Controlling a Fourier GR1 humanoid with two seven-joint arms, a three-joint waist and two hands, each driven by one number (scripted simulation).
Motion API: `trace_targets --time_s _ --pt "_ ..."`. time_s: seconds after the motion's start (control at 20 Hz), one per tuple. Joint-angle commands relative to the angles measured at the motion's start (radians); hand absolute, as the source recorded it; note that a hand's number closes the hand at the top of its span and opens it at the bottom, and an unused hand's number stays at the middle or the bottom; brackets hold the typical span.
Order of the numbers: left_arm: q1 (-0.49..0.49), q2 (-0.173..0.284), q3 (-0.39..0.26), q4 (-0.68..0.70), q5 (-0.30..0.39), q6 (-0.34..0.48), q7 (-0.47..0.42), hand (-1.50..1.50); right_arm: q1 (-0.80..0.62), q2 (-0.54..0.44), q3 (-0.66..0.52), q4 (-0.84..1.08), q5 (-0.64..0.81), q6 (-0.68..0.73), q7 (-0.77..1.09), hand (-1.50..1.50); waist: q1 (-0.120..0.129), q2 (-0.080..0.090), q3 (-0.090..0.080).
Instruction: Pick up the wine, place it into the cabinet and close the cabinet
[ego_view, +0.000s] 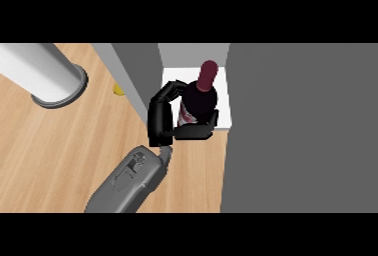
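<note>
1. Head view, looking steeply down onto a light wooden surface (52, 150) with a grey cabinet (295, 125) at the right.
2. Wine bottle (199, 97): dark glass with a dark red capped neck and a pale label partly visible on its lower body. It stands at the cabinet's opening, over the white shelf (224, 117) that shows beside and below it, its neck pointing toward the upper edge of the view.
3. Hand (161, 120): a single black hand, entering on a grey forearm (129, 182) from the lower edge, left of centre. Whether it is the robot's left or right hand cannot be told from this view; its position suggests the left.
4. State of the fingers (171, 90): curled round the bottle's left side near the shoulder, with the thumb (196, 131) wrapped under the bottle's base end. The bottle is thus grasped between fingers and thumb.
5. Cabinet door (136, 80): a grey panel standing open at the left of the opening, just beside the hand's back. The large grey face at the right fills most of that side of the view.
6. Other objects: a pale grey cylinder (44, 75) with a darker rim lies at the upper left of the surface, well apart from the bottle; a small yellow object (117, 89) shows just left of the open door, mostly hidden.
</note>
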Motion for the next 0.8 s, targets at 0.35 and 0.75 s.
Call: trace_targets --time_s 0.35,0.75 --pt "-0.095 0.000 0.142 0.179 0.035 -0.170 -0.009 1.50 0.002 -0.009 -0.054 -0.075 -0.100 -0.002 0.025 -1.50 0.001 0.001 0.000" --pt "-0.207 0.000 0.169 0.411 0.094 -0.175 -0.100 1.50 0.055 0.005 -0.038 -0.087 -0.104 0.016 -0.002 -1.50 -0.012 0.004 0.000"
